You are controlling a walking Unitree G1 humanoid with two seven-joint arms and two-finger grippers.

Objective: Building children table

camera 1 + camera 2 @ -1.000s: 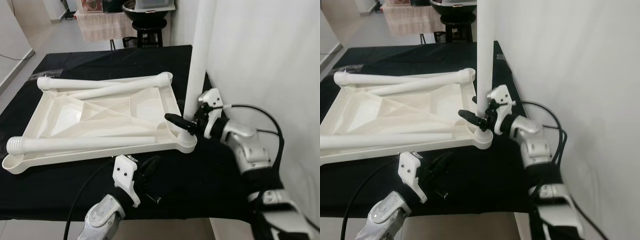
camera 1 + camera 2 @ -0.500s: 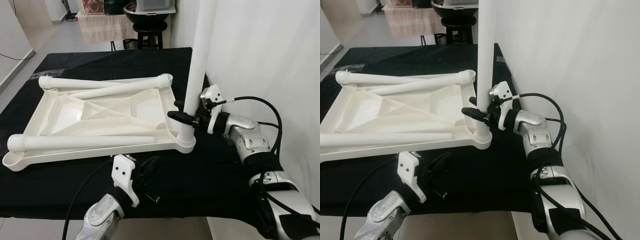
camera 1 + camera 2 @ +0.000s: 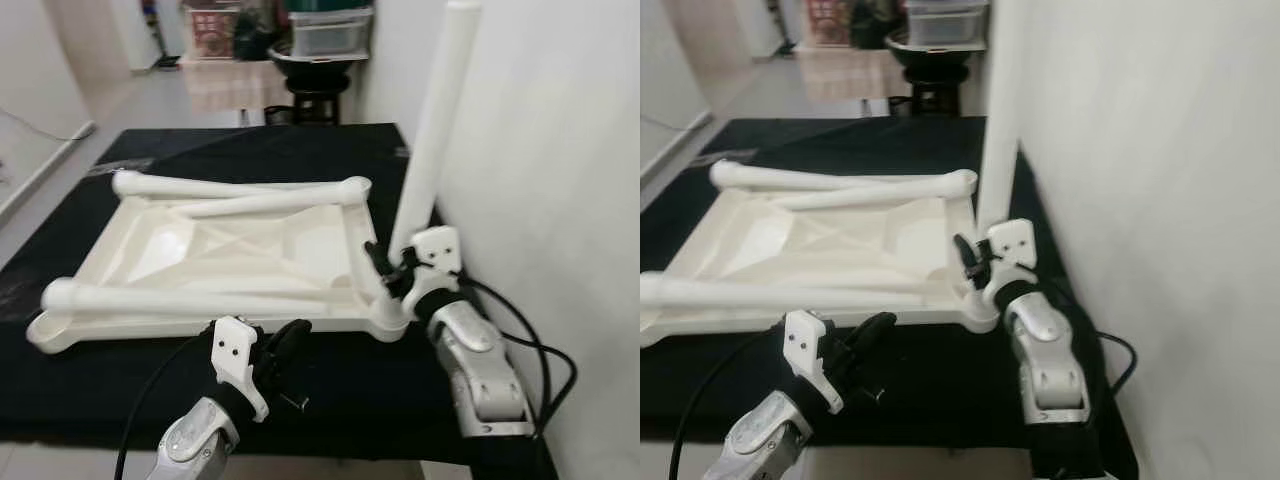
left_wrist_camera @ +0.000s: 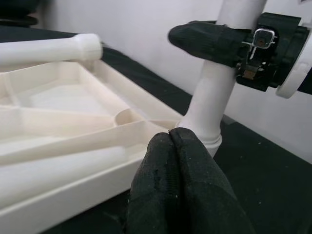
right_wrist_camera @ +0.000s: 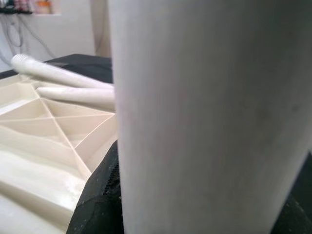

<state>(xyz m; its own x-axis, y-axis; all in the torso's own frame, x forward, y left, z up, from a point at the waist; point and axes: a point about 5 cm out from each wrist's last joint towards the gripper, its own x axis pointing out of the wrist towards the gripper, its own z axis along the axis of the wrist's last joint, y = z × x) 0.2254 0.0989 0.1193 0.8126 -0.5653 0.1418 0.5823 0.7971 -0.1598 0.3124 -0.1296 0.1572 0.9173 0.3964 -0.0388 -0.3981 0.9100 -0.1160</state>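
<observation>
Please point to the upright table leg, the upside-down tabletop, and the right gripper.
upright table leg (image 3: 432, 130), left eye view, middle of its shaft
upside-down tabletop (image 3: 215, 250), left eye view, ribbed underside
right gripper (image 3: 390, 268), left eye view, between its fingertips

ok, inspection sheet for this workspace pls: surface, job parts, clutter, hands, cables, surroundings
Surface: black cloth over a table.
Job's things: white tabletop upside down; one leg upright in its near right corner socket; three legs lying on it.
Clutter: nothing seen.
Hands: right hand shut on the upright leg near its base; left hand shut, empty, at the near edge.
Cables: black cable looping by the right arm.
Surroundings: white wall right; stool behind.
</observation>
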